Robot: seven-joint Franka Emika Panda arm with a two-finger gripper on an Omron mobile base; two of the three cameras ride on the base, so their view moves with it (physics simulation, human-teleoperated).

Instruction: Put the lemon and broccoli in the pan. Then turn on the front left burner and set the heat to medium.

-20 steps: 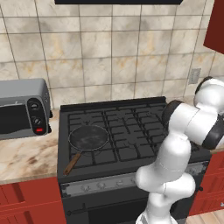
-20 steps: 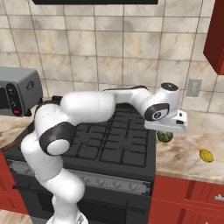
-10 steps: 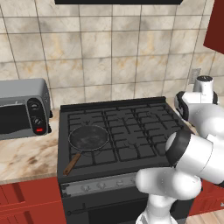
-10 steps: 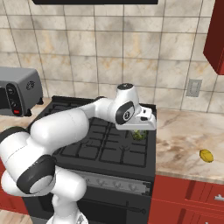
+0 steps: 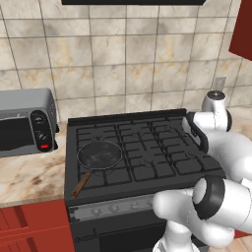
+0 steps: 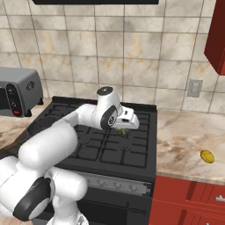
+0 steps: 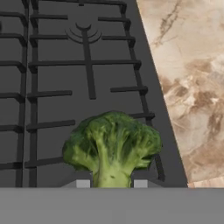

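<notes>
Broccoli [image 7: 113, 146] clamped by its pale stem between the two pale grey tips of the tool [image 7: 108, 183], floret spread above the tips in the hand view. Carried in the air over the right side of the stove [image 6: 118, 149], near the edge where the black top meets the marbled worktop [image 7: 188, 78]; seen in the right base view as a green scrap [image 6: 122, 131] under the white hand, clear of the grate bars. Whether any gap remains between floret and grate cannot be judged from the hand view alone.

Step in hand, by judgement: transport of the first item toward the pan [image 5: 100, 155], not yet delivered. Pan empty, sitting on the front left burner [image 5: 101, 157] with its wooden handle [image 5: 81, 183] pointing toward the stove's front edge, well apart from the tool across the cooktop.

Next move calls for a leftward sweep across the grates, height kept so the floret clears the bars and the pan rim, then a stop over the mottled inside and a release low enough that the broccoli does not bounce out.

Farther off: lemon [image 6: 207, 156] lying untouched on the worktop right of the stove, to be fetched afterwards. Knobs [image 5: 128, 206] along the stove front untouched, left for last. Toaster oven [image 5: 24, 123] at the far left, no part of the job.
</notes>
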